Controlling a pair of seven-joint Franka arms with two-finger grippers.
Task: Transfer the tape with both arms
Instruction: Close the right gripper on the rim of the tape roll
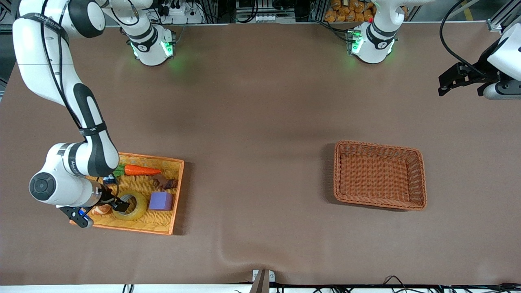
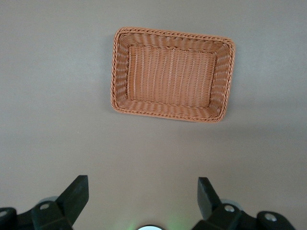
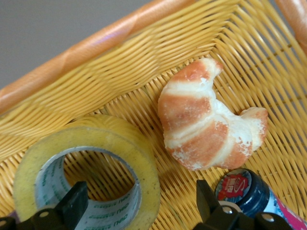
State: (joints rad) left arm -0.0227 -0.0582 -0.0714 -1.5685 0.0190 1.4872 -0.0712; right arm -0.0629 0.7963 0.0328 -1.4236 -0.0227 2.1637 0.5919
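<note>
The tape point(image 1: 140, 207), a yellowish roll with a grey-white core, lies flat in the yellow tray point(image 1: 178, 191) toward the right arm's end of the table. My right gripper point(image 1: 117, 202) is open and low over the tape. In the right wrist view one finger point(image 3: 72, 206) is over the roll's hole and the other finger point(image 3: 207, 201) is outside the roll, so the tape's wall point(image 3: 144, 167) lies between them. My left gripper point(image 1: 447, 83) is open and empty, waiting high over the left arm's end of the table; its wrist view shows the brown wicker basket on the table.
The tray also holds a carrot point(image 1: 140, 170), a purple cube point(image 1: 160, 201), a brown piece point(image 1: 165, 183), a croissant point(image 3: 206, 129) beside the tape and a small dark-capped bottle point(image 3: 244, 191). An empty brown wicker basket point(image 1: 338, 175) stands toward the left arm's end of the table.
</note>
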